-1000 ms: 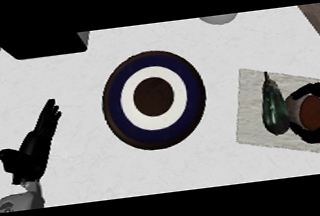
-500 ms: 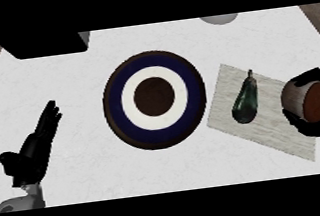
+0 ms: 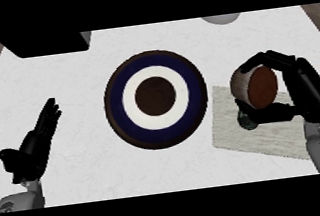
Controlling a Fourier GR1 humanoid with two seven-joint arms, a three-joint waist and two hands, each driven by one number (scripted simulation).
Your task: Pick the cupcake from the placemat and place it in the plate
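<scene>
My right hand is curled round the cupcake, a brown cake in a pale wrapper, and holds it tipped above the far edge of the grey placemat. The cupcake hangs just right of the plate, a round dish with dark brown rim, navy ring, white ring and brown centre. Under the hand a dark green object lies on the placemat, mostly hidden. My left hand rests open at the lower left, fingers pointing up.
A black box sits at the far left of the white counter. A grey rounded object peeks in at the far edge. Brown wood strips border the counter at both top corners.
My right hand has lifted the cupcake off the placemat and carried it left toward the plate. The placemat and green object have shifted in view. The left hand has stayed put.
</scene>
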